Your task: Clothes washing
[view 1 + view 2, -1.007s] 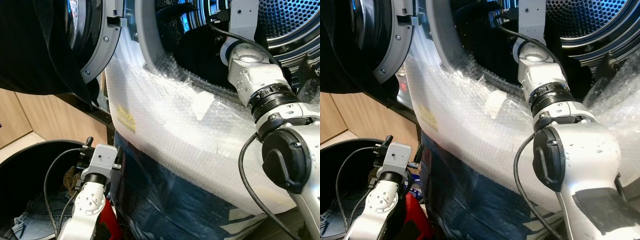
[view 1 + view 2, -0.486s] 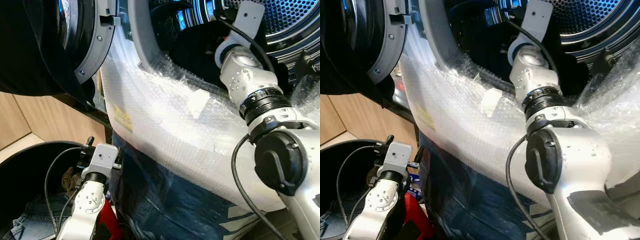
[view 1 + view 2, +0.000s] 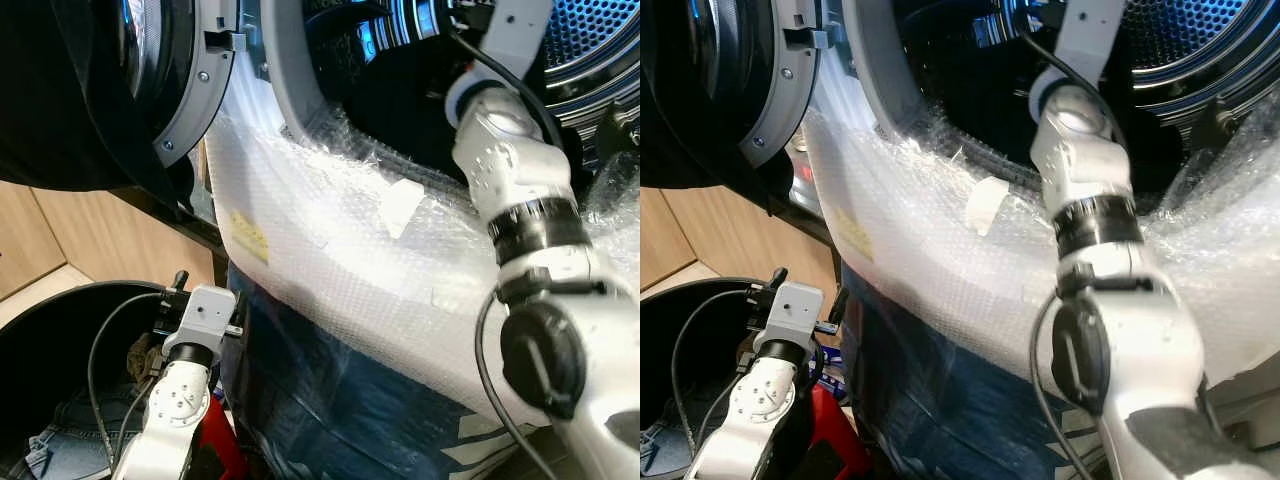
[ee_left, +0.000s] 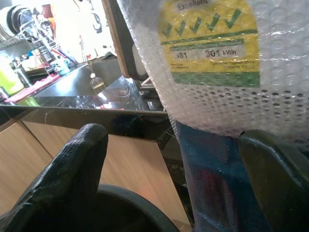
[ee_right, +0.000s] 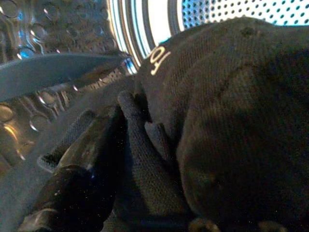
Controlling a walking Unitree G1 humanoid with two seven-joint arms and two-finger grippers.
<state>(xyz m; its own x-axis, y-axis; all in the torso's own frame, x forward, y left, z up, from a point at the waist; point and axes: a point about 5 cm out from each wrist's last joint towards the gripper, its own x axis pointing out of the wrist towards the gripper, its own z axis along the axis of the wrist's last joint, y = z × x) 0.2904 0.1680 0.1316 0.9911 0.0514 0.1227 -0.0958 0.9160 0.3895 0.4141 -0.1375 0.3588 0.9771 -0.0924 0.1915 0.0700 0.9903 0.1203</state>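
At the far left a round black laundry tub (image 3: 40, 340) sits low on the floor with blue denim clothing (image 3: 60, 440) lying in its bottom. The left gripper (image 4: 178, 159) hangs just above the tub's rim, beside the machine's front, its two black fingers (image 4: 72, 169) spread wide with nothing between them. Above it the grey-rimmed washer door (image 3: 190, 90) stands swung open. The front of the washing machine is wrapped in clear bubble wrap (image 3: 340, 260) over a yellow and green energy label (image 4: 210, 43). To the right, the silver right arm (image 3: 510, 170) reaches up through the opening into the perforated steel drum (image 3: 1200, 30). Inside, the right gripper (image 5: 120, 145) is pressed into a dark knitted garment (image 5: 227, 106); one finger (image 5: 82, 174) lies against the cloth, but whether the fingers are clamped on it cannot be told.
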